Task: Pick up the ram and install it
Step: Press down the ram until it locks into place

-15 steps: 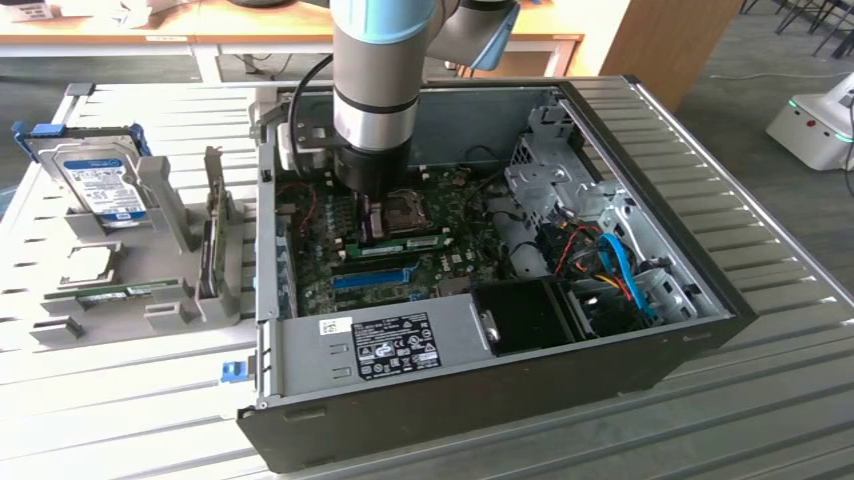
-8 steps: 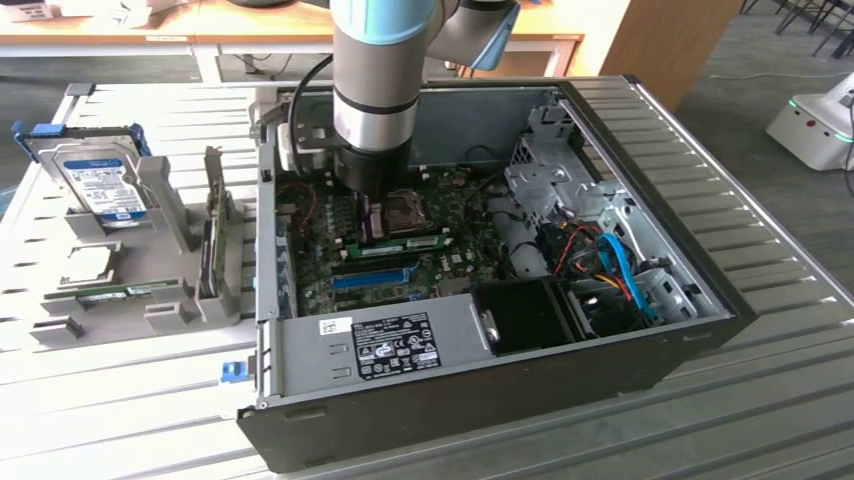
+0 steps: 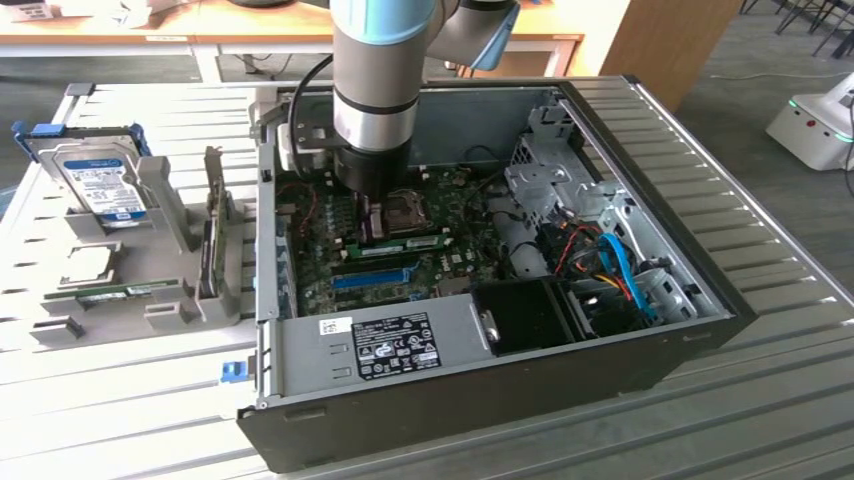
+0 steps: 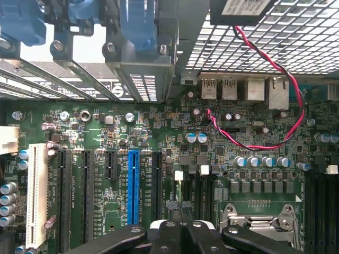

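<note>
The tool (image 4: 181, 219), its black fingers pressed together, hangs inside the open black computer case (image 3: 694, 335) above the green motherboard (image 4: 159, 140), while the thin green ram stick (image 3: 118, 293) lies in the grey holder (image 3: 200, 300) on the counter (image 3: 120, 400), at the case's nine o'clock.

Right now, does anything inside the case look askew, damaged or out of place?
Nothing stands out. The ram looks level along the motherboard near the shut gripper. A red-and-black wire loops loosely over the board, clear of the gripper.
</note>
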Robot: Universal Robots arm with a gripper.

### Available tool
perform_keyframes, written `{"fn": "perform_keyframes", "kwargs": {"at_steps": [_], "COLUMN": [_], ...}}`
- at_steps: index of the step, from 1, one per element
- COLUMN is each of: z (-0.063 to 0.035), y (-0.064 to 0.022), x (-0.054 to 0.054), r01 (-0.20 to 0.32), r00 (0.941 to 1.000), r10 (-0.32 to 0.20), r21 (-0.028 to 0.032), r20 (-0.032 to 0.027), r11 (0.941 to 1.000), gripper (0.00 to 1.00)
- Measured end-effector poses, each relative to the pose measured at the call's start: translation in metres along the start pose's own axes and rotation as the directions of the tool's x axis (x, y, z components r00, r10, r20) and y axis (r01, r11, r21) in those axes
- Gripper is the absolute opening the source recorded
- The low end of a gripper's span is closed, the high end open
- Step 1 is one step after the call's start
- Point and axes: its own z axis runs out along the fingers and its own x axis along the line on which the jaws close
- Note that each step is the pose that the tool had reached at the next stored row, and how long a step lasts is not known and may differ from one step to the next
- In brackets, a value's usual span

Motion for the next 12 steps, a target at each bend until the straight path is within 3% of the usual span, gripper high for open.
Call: {"fn": "perform_keyframes", "kwargs": {"at_steps": [12], "z": [-0.0019], "y": [-0.0001], "x": [-0.0002], "r01": [0.0], "r00": [1.0], "r10": [0.0], "r21": [0.0007], "r20": [0.0007], "r11": [1.0], "gripper": [0.11]}}
